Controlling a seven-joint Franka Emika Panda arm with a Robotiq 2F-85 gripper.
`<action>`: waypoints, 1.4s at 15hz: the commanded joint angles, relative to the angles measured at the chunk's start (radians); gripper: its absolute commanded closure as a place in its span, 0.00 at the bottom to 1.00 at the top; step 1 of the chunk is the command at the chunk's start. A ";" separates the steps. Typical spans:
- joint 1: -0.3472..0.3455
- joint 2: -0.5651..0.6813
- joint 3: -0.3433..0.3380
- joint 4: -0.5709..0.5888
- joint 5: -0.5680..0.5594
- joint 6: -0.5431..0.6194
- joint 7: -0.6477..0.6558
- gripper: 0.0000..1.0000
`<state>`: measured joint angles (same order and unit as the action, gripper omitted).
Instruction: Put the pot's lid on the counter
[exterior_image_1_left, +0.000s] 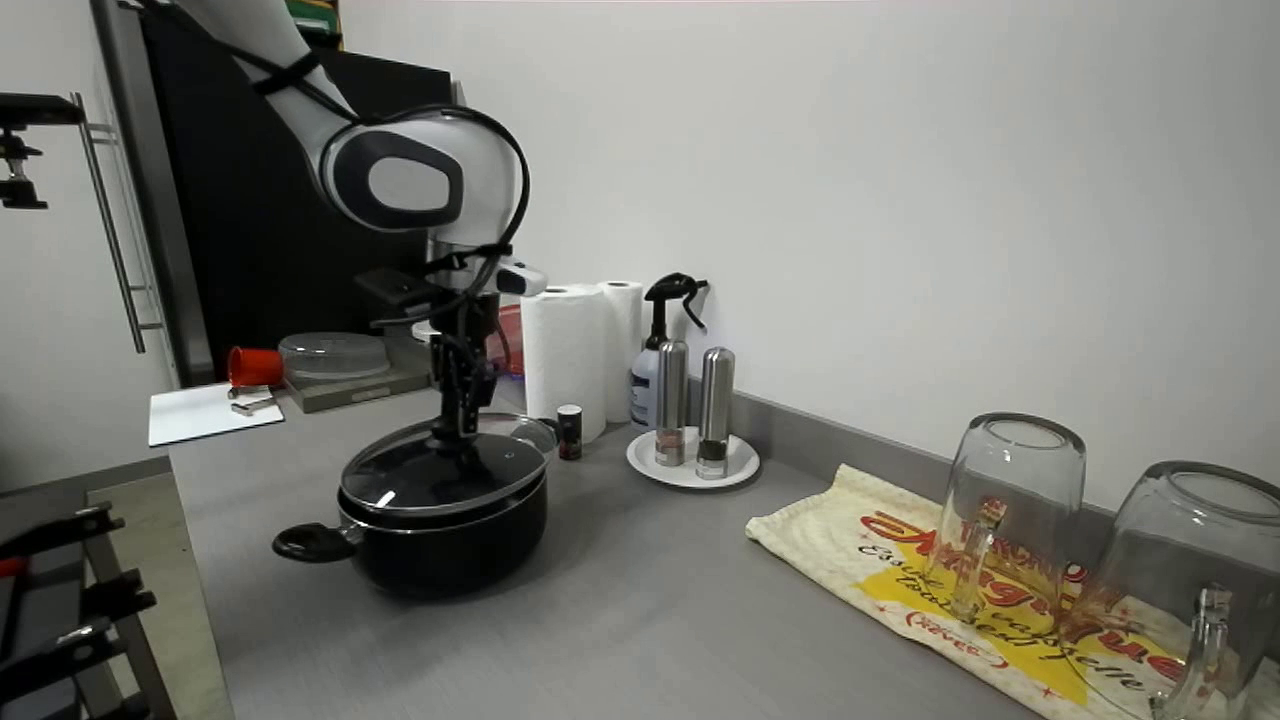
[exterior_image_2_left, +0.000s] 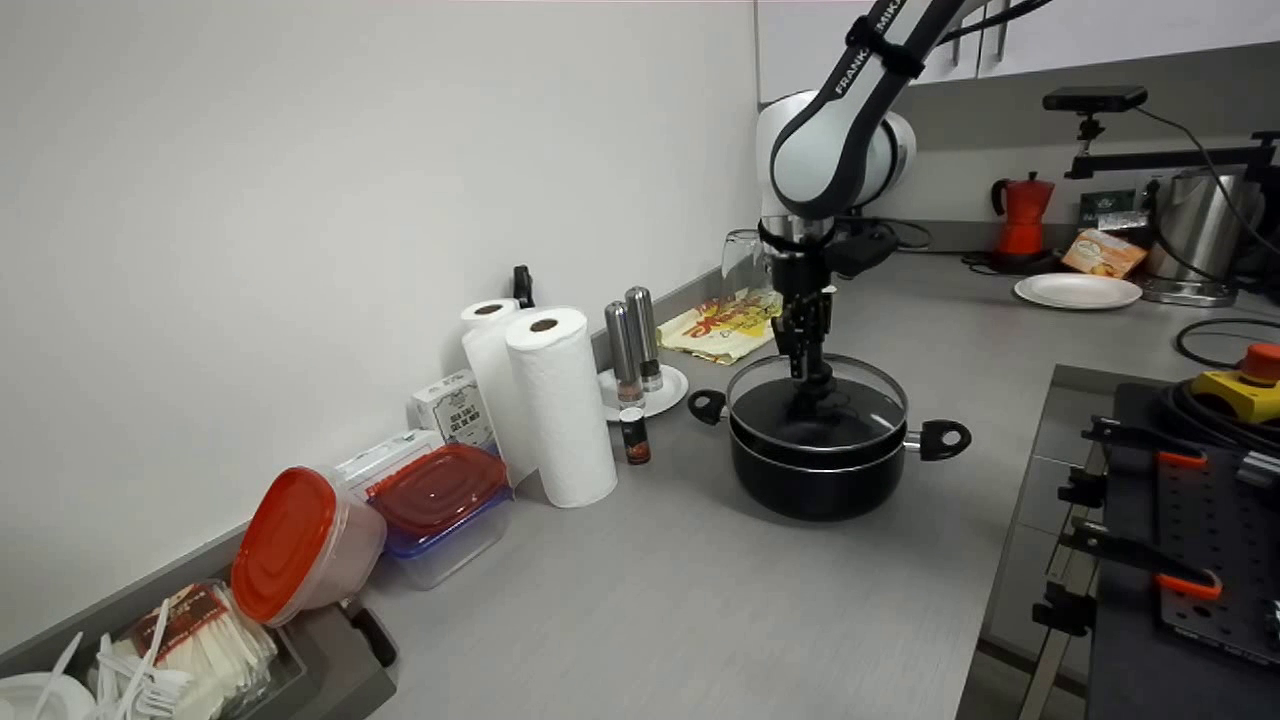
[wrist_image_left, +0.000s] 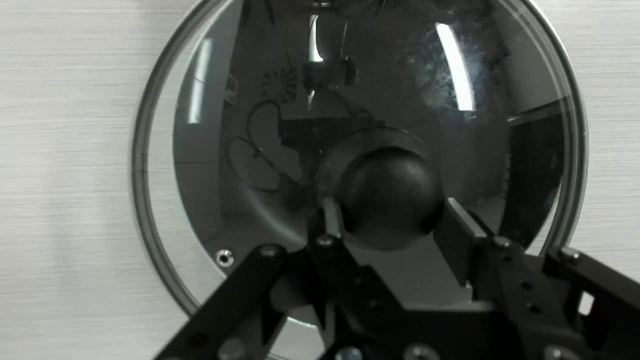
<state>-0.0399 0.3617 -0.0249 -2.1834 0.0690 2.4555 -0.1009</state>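
- Holding the round knob (wrist_image_left: 392, 182) between narrowed jaws, your gripper (wrist_image_left: 392, 212) is bearing the glass lid (exterior_image_2_left: 850, 420), which is hovering just above the pot (exterior_image_1_left: 455, 555), not yet set on the counter (exterior_image_2_left: 700, 610).
- You are probably risking a slip most: the rounded knob is giving the flat pads (wrist_image_left: 467, 219) little to bite, and a dropped lid would be striking the pot.
- You may be snagging next, if you are moving sideways before gaining height: the lid's edge could be catching the pot or its handle (exterior_image_2_left: 942, 440).
- Swinging too low, you could be toppling the small bottle (exterior_image_1_left: 569, 432) near the pot.
- The pot is standing upright; dark glass and reflections are hiding whatever it is holding.
- A little farther from the pot, a white plate (exterior_image_1_left: 743, 465) is carrying two grinders (exterior_image_1_left: 716, 405).
- Well away from the pot, a grey box (exterior_image_2_left: 345, 680) is containing white plastic cutlery (exterior_image_2_left: 158, 690).
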 joint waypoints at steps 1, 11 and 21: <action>0.010 -0.154 -0.018 -0.076 -0.058 -0.037 0.042 0.76; -0.073 -0.525 -0.100 -0.197 -0.203 -0.168 0.082 0.76; -0.176 -0.218 -0.193 0.080 -0.159 -0.140 0.059 0.76</action>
<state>-0.2011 -0.0125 -0.2037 -2.2300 -0.1090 2.3022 -0.0382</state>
